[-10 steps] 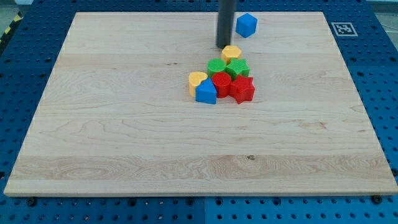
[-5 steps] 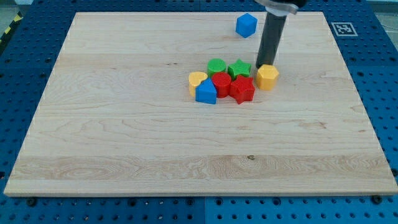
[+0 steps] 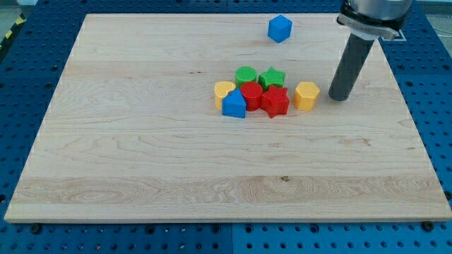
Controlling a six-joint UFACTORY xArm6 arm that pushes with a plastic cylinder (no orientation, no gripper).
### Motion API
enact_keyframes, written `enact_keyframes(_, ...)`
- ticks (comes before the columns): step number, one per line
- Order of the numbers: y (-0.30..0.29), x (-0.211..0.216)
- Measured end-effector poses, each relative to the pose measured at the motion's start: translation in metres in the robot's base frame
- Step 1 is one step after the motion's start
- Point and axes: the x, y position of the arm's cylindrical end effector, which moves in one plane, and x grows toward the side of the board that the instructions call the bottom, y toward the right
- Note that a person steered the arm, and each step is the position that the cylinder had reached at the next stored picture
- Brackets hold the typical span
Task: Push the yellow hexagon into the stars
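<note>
The yellow hexagon (image 3: 306, 95) lies on the wooden board (image 3: 141, 155), just to the right of the red star (image 3: 275, 101) with a small gap between them. The green star (image 3: 272, 77) sits above the red star. My tip (image 3: 339, 98) stands to the right of the yellow hexagon, a short gap away, not touching it.
A cluster sits left of the stars: a green round block (image 3: 246, 75), a red block (image 3: 251, 94), a blue block (image 3: 234, 105) and a yellow heart-like block (image 3: 224, 91). A blue cube (image 3: 280, 28) lies alone near the board's top edge.
The yellow hexagon was moved from above the green blocks to the right of the red star. My tip went from the cluster's top to the hexagon's right side.
</note>
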Motion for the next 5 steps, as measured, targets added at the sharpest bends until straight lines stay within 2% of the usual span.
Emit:
enact_keyframes(1, -0.028, 0.023)
enact_keyframes(2, -0.055, 0.025)
enact_keyframes(3, -0.032, 0.024)
enact_keyframes(4, 0.04, 0.014)
enact_keyframes(5, 0.04, -0.006)
